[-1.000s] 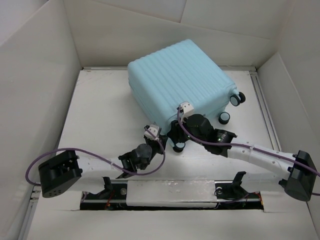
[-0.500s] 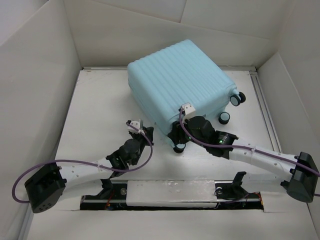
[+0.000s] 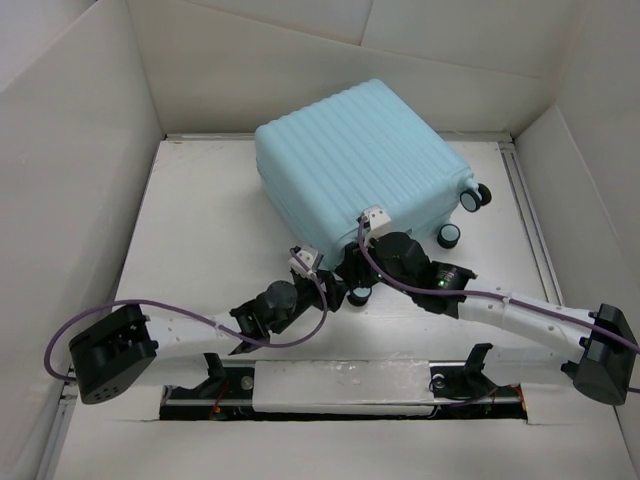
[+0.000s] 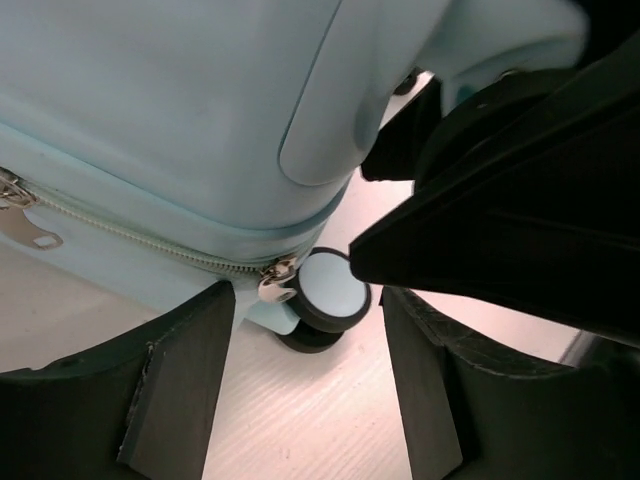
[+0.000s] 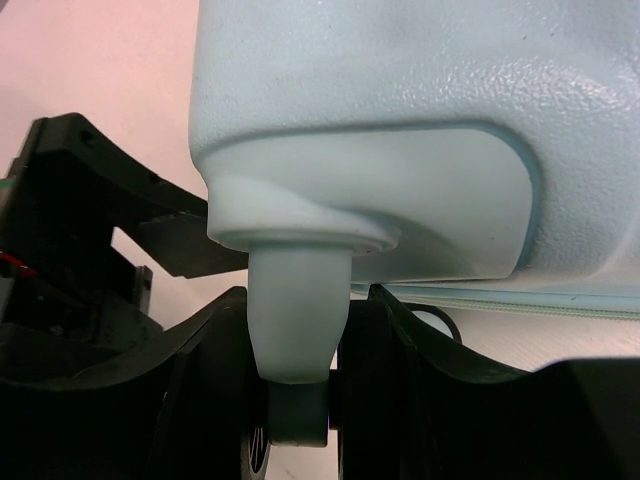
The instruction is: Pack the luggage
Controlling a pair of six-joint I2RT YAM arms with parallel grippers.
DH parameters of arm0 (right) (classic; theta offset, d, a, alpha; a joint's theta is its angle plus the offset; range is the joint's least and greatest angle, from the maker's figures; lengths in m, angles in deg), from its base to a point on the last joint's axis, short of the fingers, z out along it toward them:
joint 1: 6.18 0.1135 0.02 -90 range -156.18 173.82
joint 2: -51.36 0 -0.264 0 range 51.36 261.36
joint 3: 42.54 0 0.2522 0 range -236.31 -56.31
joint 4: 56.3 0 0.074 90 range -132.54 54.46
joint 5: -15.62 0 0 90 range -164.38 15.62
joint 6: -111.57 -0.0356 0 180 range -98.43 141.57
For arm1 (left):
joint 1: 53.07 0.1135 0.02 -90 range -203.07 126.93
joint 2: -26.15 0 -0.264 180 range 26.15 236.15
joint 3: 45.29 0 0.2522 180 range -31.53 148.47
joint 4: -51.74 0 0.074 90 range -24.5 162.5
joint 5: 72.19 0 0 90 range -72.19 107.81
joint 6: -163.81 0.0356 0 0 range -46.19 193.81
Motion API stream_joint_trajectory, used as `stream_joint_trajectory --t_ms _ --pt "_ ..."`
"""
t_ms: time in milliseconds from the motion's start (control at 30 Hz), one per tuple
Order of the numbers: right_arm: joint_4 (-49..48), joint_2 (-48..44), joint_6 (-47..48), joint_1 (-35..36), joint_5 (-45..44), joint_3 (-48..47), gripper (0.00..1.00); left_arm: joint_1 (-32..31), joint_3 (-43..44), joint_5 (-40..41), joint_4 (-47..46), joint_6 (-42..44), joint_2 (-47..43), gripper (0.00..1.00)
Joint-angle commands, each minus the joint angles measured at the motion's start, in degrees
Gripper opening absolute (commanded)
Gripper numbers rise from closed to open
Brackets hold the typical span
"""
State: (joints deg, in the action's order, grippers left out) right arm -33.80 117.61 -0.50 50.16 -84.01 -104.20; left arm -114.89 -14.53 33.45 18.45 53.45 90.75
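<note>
From above, the pale blue suitcase lies closed on its broad side on the white worktop, toward 12 o'clock from the arm bases and turned askew. Two of its wheels stick out at its 4 o'clock corner. Both arms reach in to the corner at 6 o'clock. The left end effector is just beside that corner at its 8 o'clock. The right end effector is pressed in against the corner, its tips hidden under the wrist.

The left wrist camera shows what the overhead one cannot. The suitcase's zip runs along the seam and ends in a metal pull. Just at 3 o'clock of the pull sits a black wheel with a pale hub. The left end effector is released: its fingers stand apart, with the wheel beyond the gap and touching neither. The right arm's black body fills 2 o'clock.

The right wrist camera looks up under the pebbled shell. A pale wheel post drops from the corner moulding, and the right end effector is clenched on it, a finger tight against each side (only this view shows that grip). Part of the left arm shows at 9 o'clock.
</note>
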Motion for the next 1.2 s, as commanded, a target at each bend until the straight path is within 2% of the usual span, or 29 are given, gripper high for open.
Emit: stream_joint_trajectory --t_ms 0,100,300,467,500,533,733,867,967,1067,1167 --pt "-4.8 -1.0 1.5 1.9 5.6 -3.5 0.00 -0.1 4.1 1.2 -3.1 1.4 3.2 0.57" --pt "-4.8 -1.0 1.5 2.5 6.6 -4.0 0.00 -0.1 4.1 4.8 -5.2 1.4 5.1 0.54" --pt "-8.3 -1.0 0.9 3.7 10.2 -2.7 0.00 -0.1 4.8 12.4 -9.1 0.1 7.9 0.40" --pt "-10.1 -1.0 0.9 5.9 10.8 -2.7 0.00 -0.1 5.4 14.6 -11.4 0.7 10.0 0.18" --pt "-10.1 -1.0 0.9 5.9 10.8 -2.7 0.00 -0.1 6.1 15.2 -11.4 0.7 10.0 0.06" --pt "-10.1 -0.4 0.9 6.7 10.8 -2.7 0.00 -0.1 6.1 15.2 -11.4 0.7 10.0 0.00" --pt "-10.1 -0.4 0.4 7.2 7.7 -1.3 0.00 -0.1 3.2 18.0 -11.6 0.7 5.2 0.00" --pt "-10.1 -1.0 0.4 7.2 4.1 -0.7 0.00 -0.1 2.6 21.8 -5.6 0.7 0.2 0.00" --pt "-6.1 -2.3 0.4 7.2 0.7 -0.7 0.00 -0.1 1.4 23.7 -2.4 0.7 -1.6 0.00" --pt "-3.3 -3.4 0.4 7.2 -1.1 -0.7 0.00 2.8 1.4 23.7 1.4 0.2 -2.7 0.00" --pt "-2.1 -4.9 0.4 7.2 -2.2 -0.2 0.00 2.8 2.6 29.3 6.7 -0.6 -1.9 0.00"
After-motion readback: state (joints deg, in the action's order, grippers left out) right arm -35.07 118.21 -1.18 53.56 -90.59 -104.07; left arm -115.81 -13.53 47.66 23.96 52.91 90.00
